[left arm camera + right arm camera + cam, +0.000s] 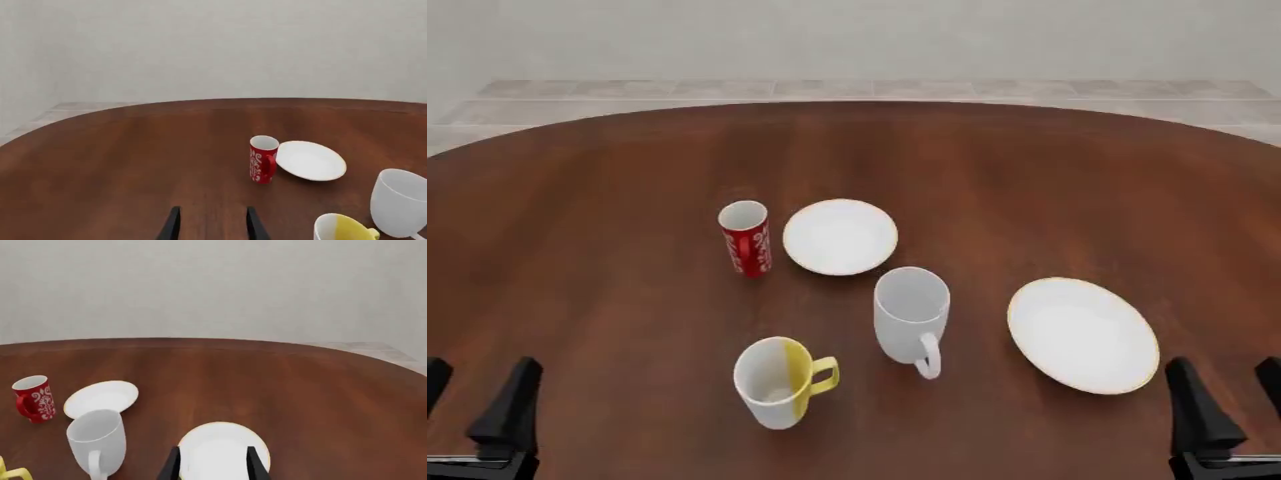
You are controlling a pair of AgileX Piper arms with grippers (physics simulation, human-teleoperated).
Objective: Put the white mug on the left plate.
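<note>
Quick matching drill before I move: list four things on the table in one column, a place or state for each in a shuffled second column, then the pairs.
Things:
1. white mug
2. left plate
3. red cup
4. yellow-handled mug

Places or states (front view):
A. just left of the smaller plate, upright
B. nearest the arms, handle pointing right
C. beyond the white mug, bare
D. mid-table, upright, handle toward the arms

Pairs: 1-D, 2-C, 3-A, 4-B

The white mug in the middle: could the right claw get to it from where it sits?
Probably yes. The white mug stands upright on bare table between the two plates, and the open right claw has only the larger plate, lying flat, on the way.
</note>
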